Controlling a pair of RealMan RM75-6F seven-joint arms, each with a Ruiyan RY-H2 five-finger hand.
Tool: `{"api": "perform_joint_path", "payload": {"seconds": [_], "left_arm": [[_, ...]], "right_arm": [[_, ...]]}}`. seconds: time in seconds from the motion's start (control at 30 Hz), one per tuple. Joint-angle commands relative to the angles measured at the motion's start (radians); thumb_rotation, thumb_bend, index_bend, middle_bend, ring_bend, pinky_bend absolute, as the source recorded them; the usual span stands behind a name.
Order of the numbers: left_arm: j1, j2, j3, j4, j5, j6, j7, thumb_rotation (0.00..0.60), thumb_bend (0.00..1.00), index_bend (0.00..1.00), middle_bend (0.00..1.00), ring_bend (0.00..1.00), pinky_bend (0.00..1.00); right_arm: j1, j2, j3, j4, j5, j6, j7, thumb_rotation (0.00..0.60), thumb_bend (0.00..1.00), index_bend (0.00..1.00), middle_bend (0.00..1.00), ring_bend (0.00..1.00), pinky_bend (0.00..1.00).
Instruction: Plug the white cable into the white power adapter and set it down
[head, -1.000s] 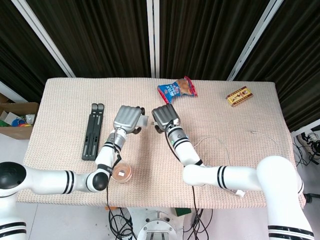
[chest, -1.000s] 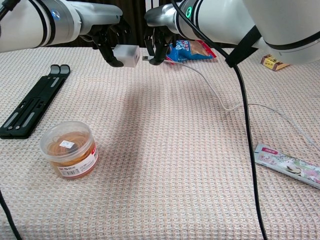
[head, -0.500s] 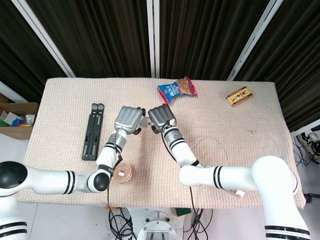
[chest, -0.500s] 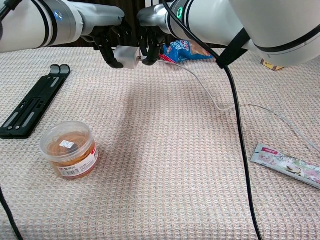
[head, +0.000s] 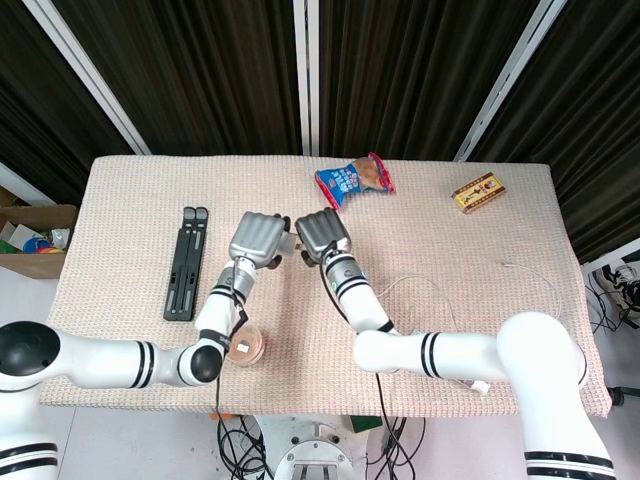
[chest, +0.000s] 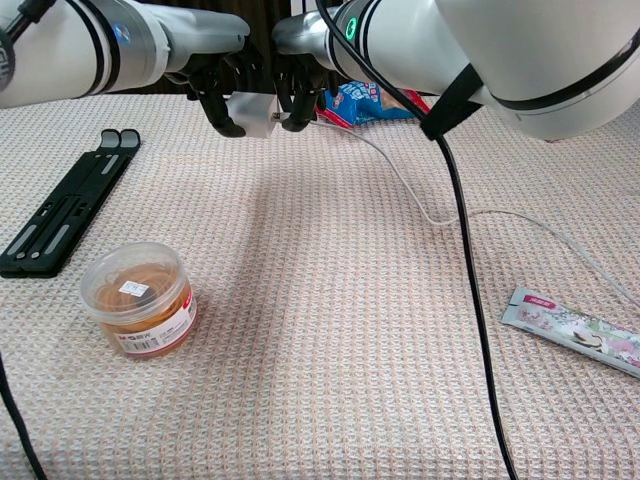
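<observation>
Above the middle of the worktop (chest: 330, 330), toward its far edge, the left hand (chest: 218, 88) and the right hand (chest: 298, 92) meet in the air. The left hand grips the white power adapter (chest: 254, 113) with its fingers closed around the block, holding it clear of the surface. The right hand pinches the plug end of the white cable (chest: 400, 178) and holds it against the side of the adapter that faces it; whether the plug is fully seated cannot be told from either view. From the right hand the cable drops to the worktop, runs toward the right edge in a loose curve and continues off toward the near right corner. In the head view both hands (head: 257, 237) (head: 322, 233) show only their grey backs, side by side and almost touching. A black folding stand (chest: 62, 208) lies flat near the left edge. A clear round tub with an orange band (chest: 138, 298) stands near the front left, well apart from the hands. A blue and red snack bag (head: 355, 177) lies at the far edge, a yellow box (head: 478, 191) near the far right corner, and a flat printed sachet (chest: 573, 331) near the right edge.
</observation>
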Motion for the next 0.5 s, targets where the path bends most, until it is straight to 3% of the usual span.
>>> {"api": "perform_joint_path", "payload": {"seconds": [0.03,0.27,0.5], "left_arm": [[-0.003,-0.004,-0.002,0.003,-0.005,0.003,0.005,0.593,0.29,0.5,0.47,0.78,1.0],[-0.006,-0.009,-0.003,0.01,-0.015,0.004,0.012,0.588,0.29,0.5,0.47,0.78,1.0],[-0.01,-0.017,-0.002,0.015,-0.022,0.006,0.024,0.59,0.29,0.5,0.47,0.78,1.0]], "right_arm": [[0.004,-0.007,0.005,0.008,0.008,-0.002,-0.001,0.6,1.0,0.62,0.64,0.44,0.37],[0.009,-0.022,0.009,0.028,0.009,-0.005,0.001,0.6,1.0,0.62,0.64,0.44,0.37],[0.01,-0.033,0.016,0.037,0.002,-0.007,0.008,0.6,0.88,0.62,0.63,0.44,0.37]]}}
